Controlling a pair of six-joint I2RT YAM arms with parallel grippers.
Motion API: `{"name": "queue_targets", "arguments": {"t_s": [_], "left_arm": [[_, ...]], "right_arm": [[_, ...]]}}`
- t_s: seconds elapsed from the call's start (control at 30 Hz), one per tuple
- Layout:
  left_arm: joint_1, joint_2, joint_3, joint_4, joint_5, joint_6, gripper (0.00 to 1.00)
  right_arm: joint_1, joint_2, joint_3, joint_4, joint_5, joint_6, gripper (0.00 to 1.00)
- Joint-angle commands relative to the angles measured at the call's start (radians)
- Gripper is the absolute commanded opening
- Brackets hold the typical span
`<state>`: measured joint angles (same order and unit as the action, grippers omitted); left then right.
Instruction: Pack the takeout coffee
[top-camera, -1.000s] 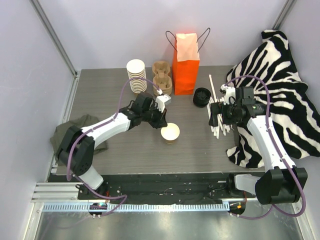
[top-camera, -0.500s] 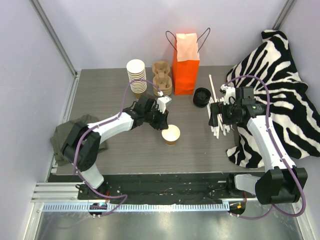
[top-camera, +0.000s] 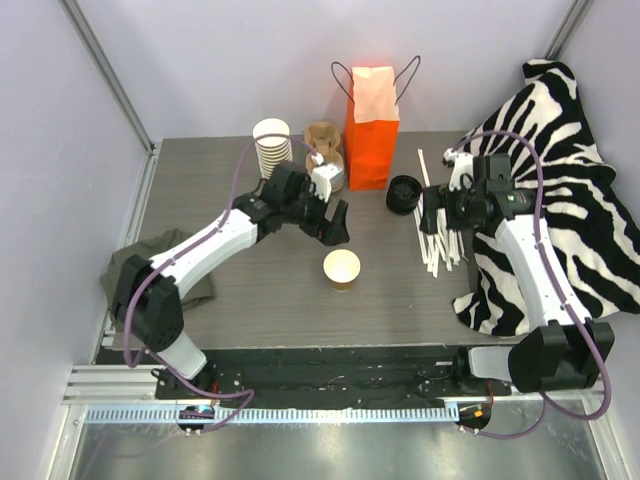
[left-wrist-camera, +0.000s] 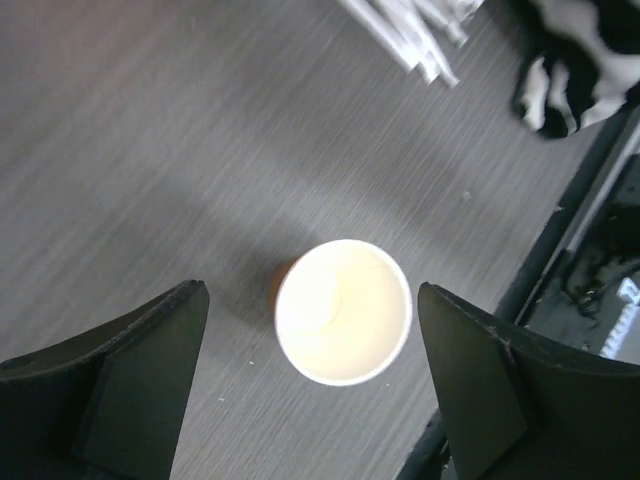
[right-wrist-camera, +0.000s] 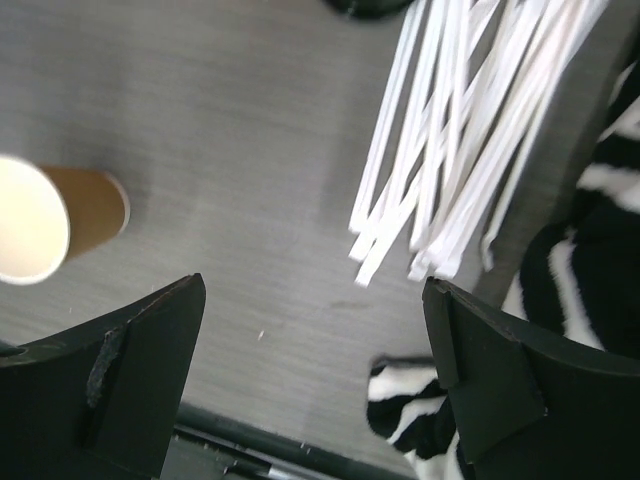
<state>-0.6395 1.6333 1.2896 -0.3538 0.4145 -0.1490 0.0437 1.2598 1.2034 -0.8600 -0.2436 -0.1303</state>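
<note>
A single brown paper cup (top-camera: 341, 268) stands upright near the table's middle, open-topped, its pale inside showing (left-wrist-camera: 343, 311); it also sits at the left edge of the right wrist view (right-wrist-camera: 40, 220). The takeout coffee, a cup with its lid on, shows in no view. My left gripper (top-camera: 333, 224) hangs open above and just behind the cup, touching nothing (left-wrist-camera: 310, 290). My right gripper (top-camera: 443, 208) is open and empty (right-wrist-camera: 312, 283) over the white sticks (right-wrist-camera: 460, 130).
An orange paper bag (top-camera: 372, 130) stands at the back centre, with a stack of lidless cups (top-camera: 272, 150) and a brown pulp carrier (top-camera: 324, 150) to its left. Black lids (top-camera: 404, 192) lie right of the bag. A zebra cloth (top-camera: 560, 180) covers the right, an olive cloth (top-camera: 150, 268) the left.
My left gripper opened, let go of the cup and drew up and back from it. The cup stays standing. My right gripper shifted slightly toward the back.
</note>
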Motion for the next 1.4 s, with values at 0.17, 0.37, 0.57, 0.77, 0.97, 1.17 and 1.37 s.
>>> {"name": "queue_targets", "arguments": {"t_s": [0.17, 0.37, 0.57, 0.77, 0.97, 1.17, 1.37], "left_arm": [[0.060, -0.230, 0.130, -0.189, -0.040, 0.034, 1.00], [0.093, -0.309, 0.067, -0.192, -0.078, 0.035, 1.00], [0.103, -0.329, 0.039, -0.194, -0.141, 0.055, 1.00], [0.106, -0.323, 0.033, -0.194, -0.140, 0.052, 1.00], [0.106, -0.310, 0.036, -0.194, -0.138, 0.058, 1.00], [0.106, -0.280, 0.045, -0.194, -0.141, 0.055, 1.00], [0.106, -0.263, 0.053, -0.186, -0.137, 0.052, 1.00]], "right_arm": [[-0.004, 0.199, 0.241, 0.197, 0.128, 0.066, 0.92], [-0.004, 0.386, 0.340, 0.265, 0.155, 0.164, 0.64], [-0.002, 0.547, 0.412, 0.291, 0.159, 0.244, 0.62], [-0.002, 0.667, 0.473, 0.296, 0.168, 0.281, 0.60], [-0.008, 0.748, 0.516, 0.294, 0.173, 0.285, 0.55], [-0.010, 0.791, 0.548, 0.282, 0.164, 0.290, 0.50], [-0.013, 0.816, 0.568, 0.277, 0.156, 0.291, 0.47]]}}
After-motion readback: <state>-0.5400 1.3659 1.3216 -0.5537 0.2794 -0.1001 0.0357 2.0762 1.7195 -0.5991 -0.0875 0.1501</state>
